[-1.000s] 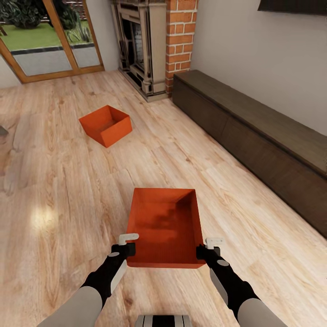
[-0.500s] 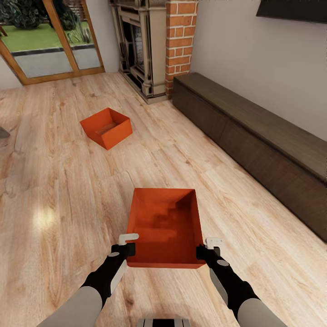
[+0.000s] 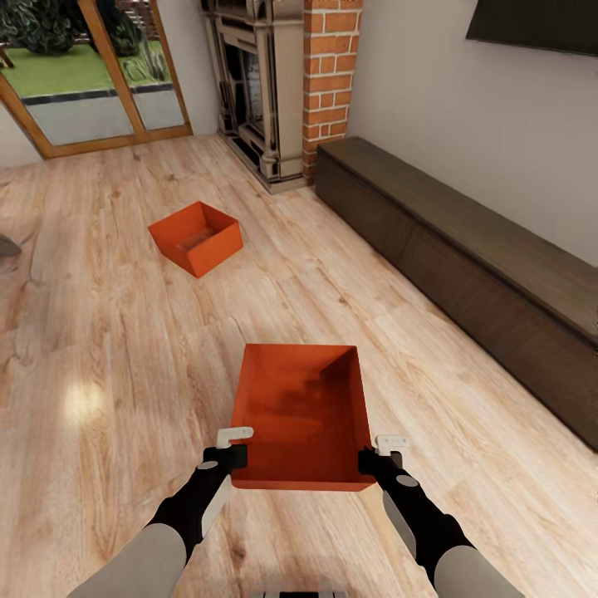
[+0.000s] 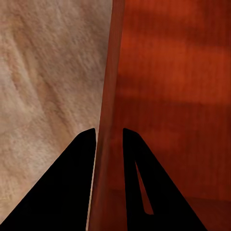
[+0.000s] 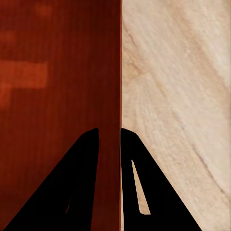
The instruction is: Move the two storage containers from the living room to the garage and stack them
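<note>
Both grippers pinch the near orange-red rectangular plastic bin [image 3: 303, 411]: left gripper [image 3: 235, 453] and right gripper [image 3: 378, 455] clamp opposite side walls, the bin's long axis running up-frame toward the second orange-red bin [image 3: 197, 237] at upper left.

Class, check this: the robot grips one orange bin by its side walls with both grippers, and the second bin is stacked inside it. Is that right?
Not quite. The second bin is not stacked inside the held bin; the head view shows it apart on the wood floor, nearer the fireplace. The rest holds: the left gripper and right gripper each pinch a side wall.
</note>
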{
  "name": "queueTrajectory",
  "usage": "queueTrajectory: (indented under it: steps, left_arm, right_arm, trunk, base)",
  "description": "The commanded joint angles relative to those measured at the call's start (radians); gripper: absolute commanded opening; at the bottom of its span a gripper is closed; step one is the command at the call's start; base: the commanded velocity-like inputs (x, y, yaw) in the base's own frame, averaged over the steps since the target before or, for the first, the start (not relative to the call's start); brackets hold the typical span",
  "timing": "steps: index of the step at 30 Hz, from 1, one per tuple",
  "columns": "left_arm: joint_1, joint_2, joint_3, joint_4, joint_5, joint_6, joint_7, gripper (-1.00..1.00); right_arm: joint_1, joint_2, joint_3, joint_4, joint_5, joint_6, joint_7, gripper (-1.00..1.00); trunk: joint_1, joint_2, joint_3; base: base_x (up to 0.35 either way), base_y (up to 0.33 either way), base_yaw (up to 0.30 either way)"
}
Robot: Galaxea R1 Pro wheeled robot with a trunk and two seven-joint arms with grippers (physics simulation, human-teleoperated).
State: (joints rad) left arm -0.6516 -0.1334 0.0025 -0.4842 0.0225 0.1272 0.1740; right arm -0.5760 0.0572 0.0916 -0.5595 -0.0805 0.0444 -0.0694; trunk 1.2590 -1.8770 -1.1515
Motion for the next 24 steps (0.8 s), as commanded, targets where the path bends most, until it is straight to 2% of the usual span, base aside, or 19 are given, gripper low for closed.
queueTrajectory:
  steps: [1,24]
  left_arm:
    - [0.0,0.001,0.011,-0.005,-0.018,0.008,0.018,-1.0]
    - [0.0,0.001,0.012,-0.005,-0.018,0.008,0.018,-1.0]
  right_arm:
    - [0.0,-0.002,-0.001,0.0,-0.004,0.005,-0.012,-1.0]
    - [0.0,-0.002,-0.003,0.0,-0.004,0.003,-0.007,-1.0]
  trunk:
    - [-0.004,0.007,0.003]
    - [-0.092,0.168,0.075]
  base:
    - [0.0,0.0,0.0]
    - [0.0,0.0,0.0]
